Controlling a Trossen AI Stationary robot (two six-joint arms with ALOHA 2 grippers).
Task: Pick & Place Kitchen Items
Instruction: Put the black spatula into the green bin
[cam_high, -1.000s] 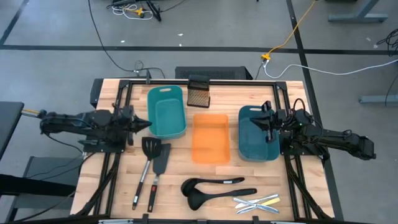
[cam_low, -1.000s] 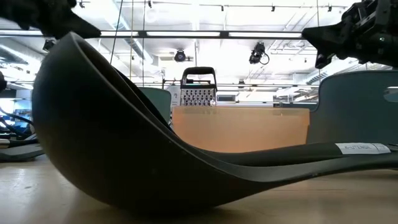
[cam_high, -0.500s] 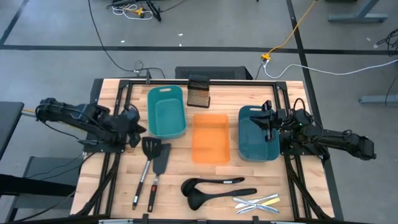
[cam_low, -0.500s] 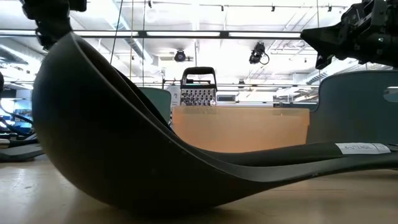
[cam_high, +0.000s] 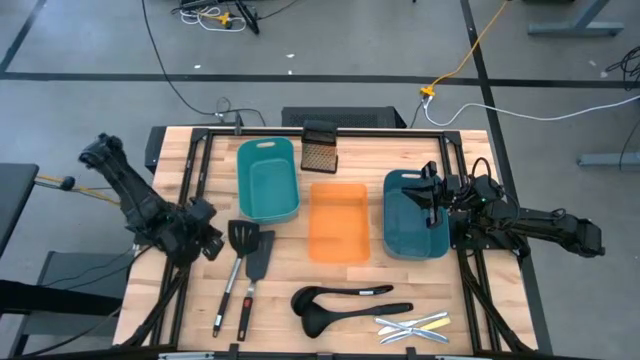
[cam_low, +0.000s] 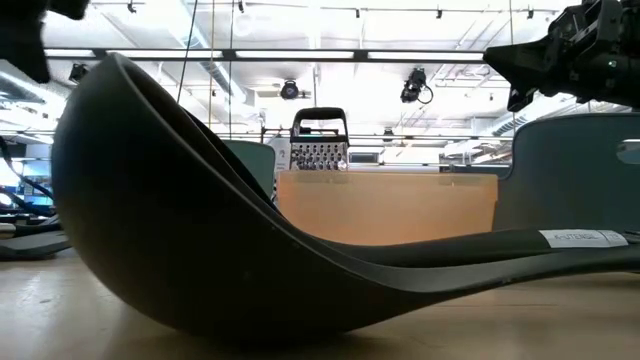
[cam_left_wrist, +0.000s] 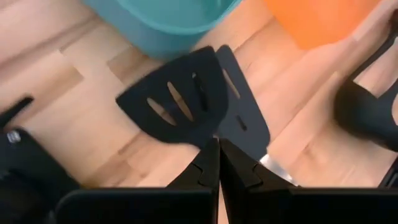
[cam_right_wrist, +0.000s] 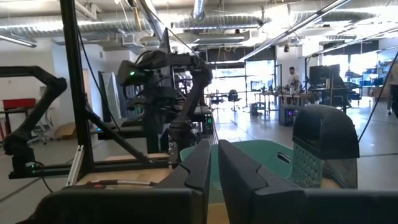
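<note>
**Observer:** Why is your left arm angled down at that corner?

**Operator:** I have the left gripper (cam_high: 212, 243) just beside the two spatulas (cam_high: 248, 248), because I judge those are the nearest items to lift. In the left wrist view its fingers are pressed together with nothing between them, tips aimed at the slotted spatula heads (cam_left_wrist: 180, 102). I need to spread them before I can take a handle.

**Observer:** And where do the spatulas lie?

**Operator:** Flat on the wooden table (cam_high: 375, 275), side by side, heads close to the near end of the teal tray (cam_high: 268, 178), metal handles running toward the front edge. That tray sits close enough to be a sensible drop, though I can't tell which tray is meant.

**Observer:** The rest?

**Operator:** Two black ladles (cam_high: 345, 300) lie side by side in front of the orange tray (cam_high: 338, 222), and the cutlery pieces (cam_high: 412, 326) rest beside them near the front edge. None is in a tray yet.

**Observer:** Your right arm?

**Operator:** The right gripper (cam_high: 428, 195) waits above the blue tray (cam_high: 405, 225), fingers nearly together, a thin gap between them, holding nothing.
</note>
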